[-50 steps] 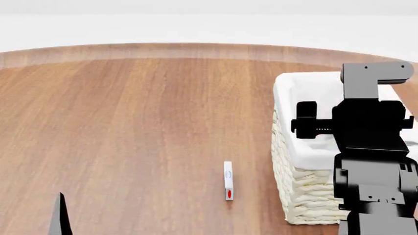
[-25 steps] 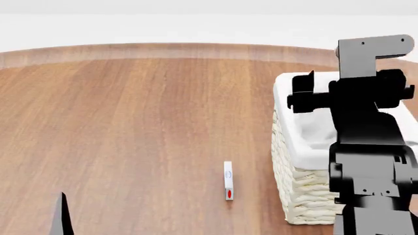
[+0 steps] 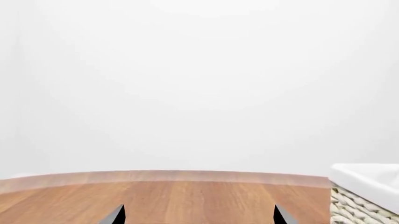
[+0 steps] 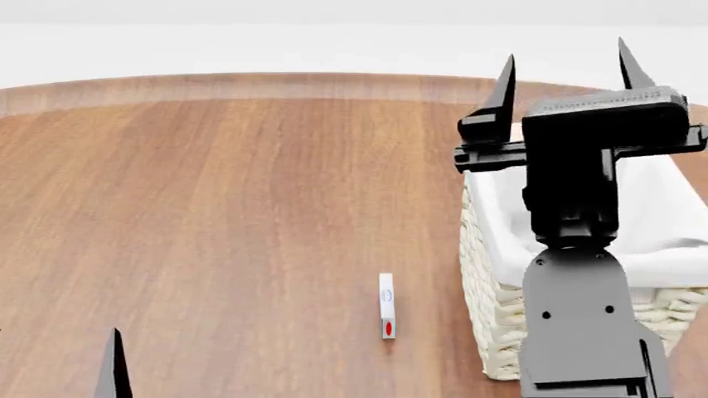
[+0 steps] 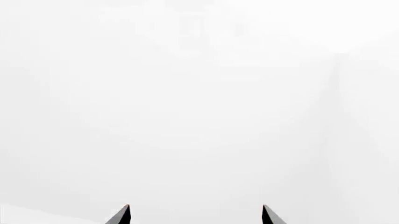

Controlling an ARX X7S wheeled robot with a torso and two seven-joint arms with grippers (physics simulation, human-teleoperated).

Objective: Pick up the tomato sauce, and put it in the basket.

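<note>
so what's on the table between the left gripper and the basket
In the head view, only a small white upright item with a red mark stands between the left gripper and the basket; otherwise bare wood.

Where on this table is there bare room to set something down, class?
Bare wood spans the table from its far edge to the small white item. It is tight only between that item and the basket, under the raised right gripper.

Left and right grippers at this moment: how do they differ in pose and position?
The right gripper is raised high above the cream woven wicker basket, fingers pointing up and away; the left gripper sits low near the brown wooden table, only a fingertip showing in the head view. The right wrist view shows only white background, while the left shows table and basket. Both are open and empty.
</note>
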